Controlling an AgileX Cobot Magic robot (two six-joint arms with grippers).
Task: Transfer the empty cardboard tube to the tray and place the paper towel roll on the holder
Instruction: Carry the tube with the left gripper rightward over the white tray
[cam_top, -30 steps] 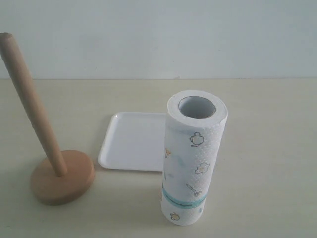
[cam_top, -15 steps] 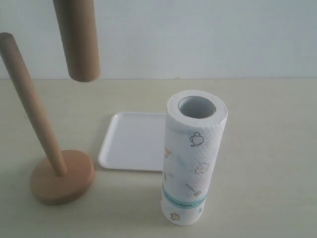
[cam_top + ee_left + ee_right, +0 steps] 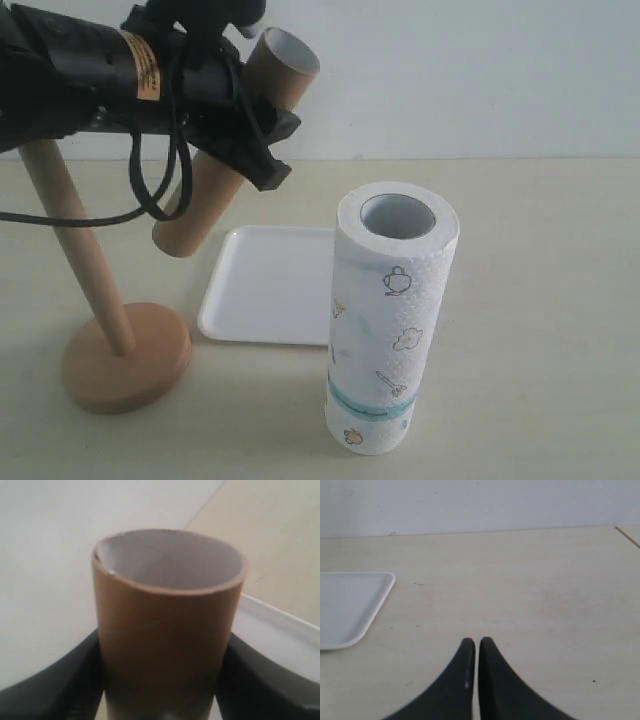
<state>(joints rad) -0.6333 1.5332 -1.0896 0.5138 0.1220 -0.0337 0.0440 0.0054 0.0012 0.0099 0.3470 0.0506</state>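
The left tool (image 3: 258,140) clamps the empty cardboard tube (image 3: 195,215) around its middle, jaws spread to its girth. The tube hangs tilted in the air, its lower end toward 7 o'clock above the 10 o'clock corner of the tray (image 3: 270,295). A good placement likely means carrying it toward 4 o'clock, levelling it, lowering it inside the rim and only then releasing, clear of the paper towel roll (image 3: 390,320) and the holder (image 3: 125,360). The left arm reaches in high from 9 o'clock. The right tool (image 3: 472,652) is closed and empty.
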